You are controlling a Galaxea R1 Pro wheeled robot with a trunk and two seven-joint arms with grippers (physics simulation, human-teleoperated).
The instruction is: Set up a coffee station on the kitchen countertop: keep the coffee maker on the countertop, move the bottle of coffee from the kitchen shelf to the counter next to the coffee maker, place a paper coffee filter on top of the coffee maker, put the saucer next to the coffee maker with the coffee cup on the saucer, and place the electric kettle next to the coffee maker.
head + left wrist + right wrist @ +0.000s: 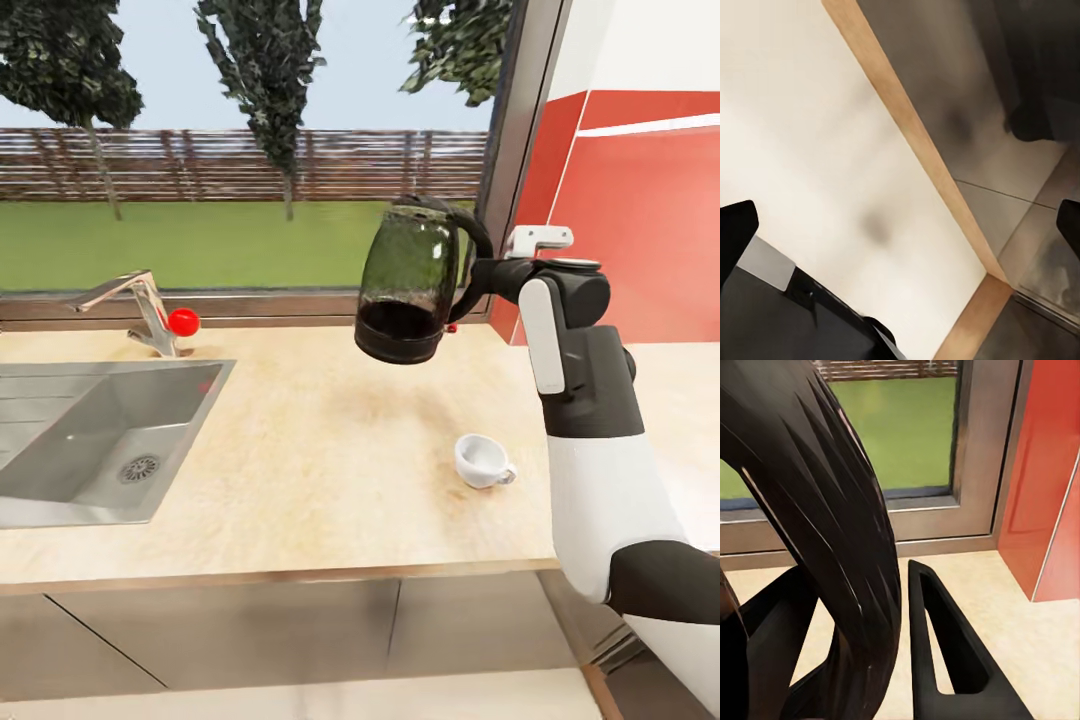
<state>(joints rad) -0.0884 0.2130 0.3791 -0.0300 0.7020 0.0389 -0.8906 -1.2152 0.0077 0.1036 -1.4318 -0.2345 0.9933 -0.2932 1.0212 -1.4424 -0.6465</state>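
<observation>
The right gripper (487, 275) was closed on the loop handle of the electric kettle (410, 285), with one finger (945, 652) on either side of the handle in the right wrist view. The kettle hung clear of the kitchen countertop (320, 450), tilted, its body on the far side of the jaws from the arm. The coffee cup (482, 461) stood on the countertop below the jaws and nearer the counter's front edge, well apart from the kettle. The sink (100, 440) lay to the left of the kettle. The left gripper (900, 232) had its fingertips (735, 232) spread wide apart, holding nothing, over the floor.
</observation>
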